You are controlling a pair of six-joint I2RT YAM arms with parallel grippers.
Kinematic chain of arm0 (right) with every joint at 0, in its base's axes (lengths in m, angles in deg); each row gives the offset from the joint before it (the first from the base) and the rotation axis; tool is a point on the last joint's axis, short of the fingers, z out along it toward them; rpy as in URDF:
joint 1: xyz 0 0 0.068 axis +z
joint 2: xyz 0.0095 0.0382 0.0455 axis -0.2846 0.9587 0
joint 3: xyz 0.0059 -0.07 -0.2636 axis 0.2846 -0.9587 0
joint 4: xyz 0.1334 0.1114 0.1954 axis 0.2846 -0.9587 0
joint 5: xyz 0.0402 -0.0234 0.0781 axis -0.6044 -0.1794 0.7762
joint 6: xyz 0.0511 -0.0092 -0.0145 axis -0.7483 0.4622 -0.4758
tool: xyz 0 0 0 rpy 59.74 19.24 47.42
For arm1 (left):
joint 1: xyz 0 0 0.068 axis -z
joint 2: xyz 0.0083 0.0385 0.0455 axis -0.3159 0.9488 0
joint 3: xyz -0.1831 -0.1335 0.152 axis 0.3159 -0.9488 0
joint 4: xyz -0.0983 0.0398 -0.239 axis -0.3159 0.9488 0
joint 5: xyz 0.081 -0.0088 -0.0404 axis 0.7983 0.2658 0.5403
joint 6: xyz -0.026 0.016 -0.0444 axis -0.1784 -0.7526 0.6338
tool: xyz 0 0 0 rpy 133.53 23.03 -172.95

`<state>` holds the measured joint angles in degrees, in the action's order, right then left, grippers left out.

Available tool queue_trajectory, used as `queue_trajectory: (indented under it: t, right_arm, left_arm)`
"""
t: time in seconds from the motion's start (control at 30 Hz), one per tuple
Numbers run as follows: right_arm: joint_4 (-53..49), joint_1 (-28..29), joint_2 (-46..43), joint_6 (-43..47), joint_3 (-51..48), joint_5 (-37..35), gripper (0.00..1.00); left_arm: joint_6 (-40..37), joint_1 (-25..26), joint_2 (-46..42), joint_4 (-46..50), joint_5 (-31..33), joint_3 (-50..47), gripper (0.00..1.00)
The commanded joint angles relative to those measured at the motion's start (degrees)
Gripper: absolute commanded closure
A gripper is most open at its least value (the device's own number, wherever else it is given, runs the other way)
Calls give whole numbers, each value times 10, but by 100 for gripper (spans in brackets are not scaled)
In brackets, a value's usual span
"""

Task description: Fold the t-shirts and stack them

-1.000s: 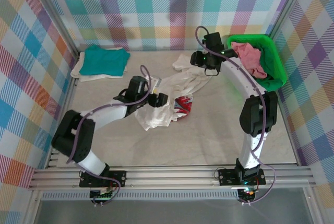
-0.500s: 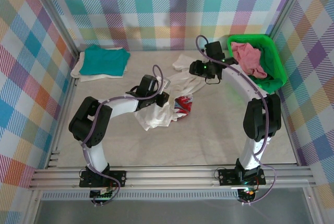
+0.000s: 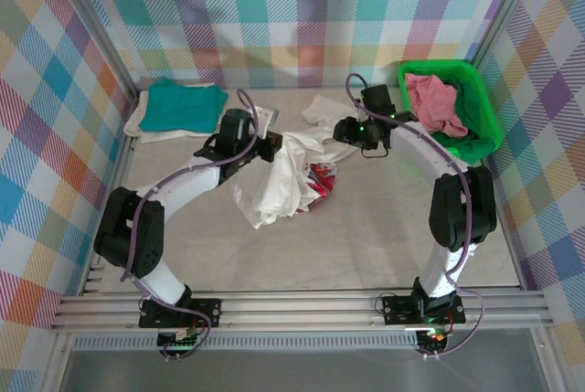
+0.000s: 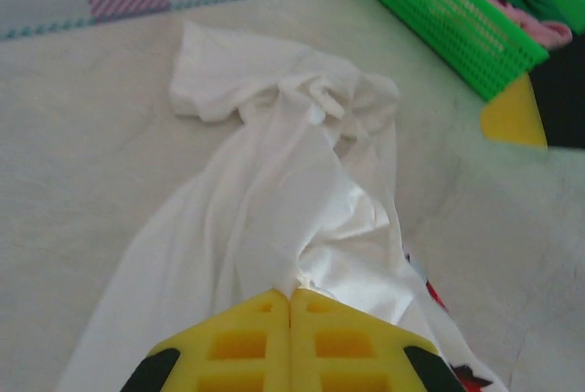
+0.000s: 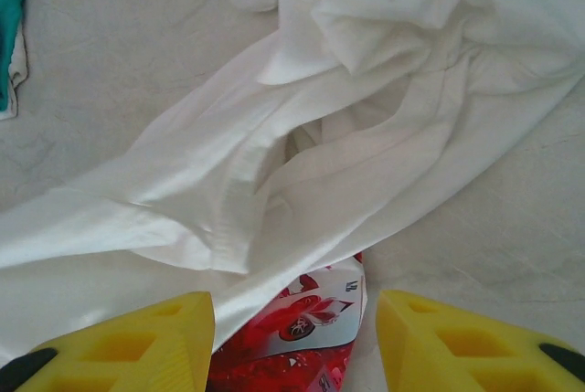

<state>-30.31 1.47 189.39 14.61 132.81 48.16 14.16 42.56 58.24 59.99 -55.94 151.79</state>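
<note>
A white t-shirt (image 3: 274, 186) with a red chest graphic (image 3: 321, 178) lies crumpled mid-table, one end raised. My left gripper (image 3: 271, 147) is shut on a fold of it; in the left wrist view the yellow fingertips (image 4: 292, 293) meet on a pinch of the white t-shirt (image 4: 274, 164). My right gripper (image 3: 350, 133) hovers open over the shirt's far part. In the right wrist view the gripper (image 5: 292, 337) spreads wide above the red graphic (image 5: 306, 319) and the white folds (image 5: 302, 136), holding nothing.
A teal t-shirt (image 3: 186, 104) lies folded on a cream one (image 3: 137, 125) at the back left. A green basket (image 3: 480, 109) at the back right holds a pink t-shirt (image 3: 437, 100). The basket (image 4: 439, 17) also shows past the shirt in the left wrist view.
My left gripper has shut on the white shirt and drawn it up and toward the back. My right gripper has dropped slightly nearer the shirt, still open.
</note>
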Motion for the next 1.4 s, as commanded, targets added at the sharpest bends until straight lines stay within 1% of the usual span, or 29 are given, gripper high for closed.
queue_trajectory:
  t: [0.0, 0.07, 0.17, 0.2, 0.23, 0.3, 0.33, 0.37, 0.43, 0.47, 0.5, 0.57, 0.6, 0.73, 0.8, 0.9, 0.97, 1.1, 1.13, 1.17, 1.23, 1.27, 1.33, 1.37]
  right_arm:
    - [24, -2, -18, -10, -6, 8, 49]
    - [21, -3, -14, -15, -5, 2, 49]
    - [25, -5, -11, -22, -11, 13, 49]
    - [28, -5, -12, -22, -14, 16, 49]
    - [31, -5, -13, -23, -18, 18, 49]
    - [33, -4, -15, -22, -23, 17, 49]
    - [35, -5, -16, -22, -25, 17, 49]
    - [36, -5, -16, -22, -27, 19, 49]
    - [36, -4, -18, -23, -30, 22, 49]
    - [37, -5, -20, -24, -32, 24, 49]
    - [38, -5, -23, -25, -36, 25, 49]
    - [44, -5, -30, -25, -47, 26, 49]
    - [46, -5, -32, -24, -51, 26, 49]
    - [42, -4, -33, -21, -61, 34, 50]
    - [41, -4, -34, -23, -69, 43, 50]
    - [44, 0, -37, -28, -83, 44, 50]
    - [49, 3, -40, -32, -93, 43, 50]
    - [63, 8, -51, -46, -121, 50, 50]
    - [65, 10, -53, -50, -126, 53, 50]
    - [68, 12, -57, -53, -133, 54, 50]
    - [71, 16, -63, -58, -145, 53, 51]
    - [74, 17, -66, -64, -154, 56, 50]
    - [86, 20, -70, -72, -170, 62, 50]
    - [88, 22, -72, -77, -177, 63, 51]
  left_arm:
    - [15, -27, 3, 33, 4, 41, 100]
    - [13, -37, 8, 41, 7, 61, 100]
    - [15, -62, 22, 67, 35, 94, 100]
    - [16, -76, 33, 81, 24, 109, 100]
    - [16, -96, 52, 104, 14, 136, 100]
    - [3, -122, 102, 165, 14, 211, 100]
    - [-6, -129, 132, 213, 17, 256, 86]
    - [-15, -133, 160, 262, 21, 297, 65]
    - [-14, -133, 190, 314, 28, 336, 37]
    - [0, -133, 185, 312, 28, 324, 32]
    - [16, -133, 169, 295, 27, 296, 31]
    - [64, -133, 116, 242, 44, 210, 24]
    - [81, -133, 97, 230, 47, 178, 23]
    - [127, -124, 44, 256, 23, 88, 24]
    - [133, -104, 23, 262, 6, 49, 24]
    - [144, -76, 3, 269, 1, 9, 23]
    - [145, -69, 3, 254, 7, -13, 20]
    - [140, -69, 37, 243, 17, -11, 23]
    - [137, -69, 44, 238, 17, -9, 25]
    - [135, -69, 51, 233, 19, -6, 31]
    - [131, -69, 63, 223, 19, 1, 46]
    - [129, -69, 72, 222, 18, 7, 54]
    - [128, -69, 83, 223, 20, 18, 78]
    - [127, -69, 86, 223, 19, 22, 86]
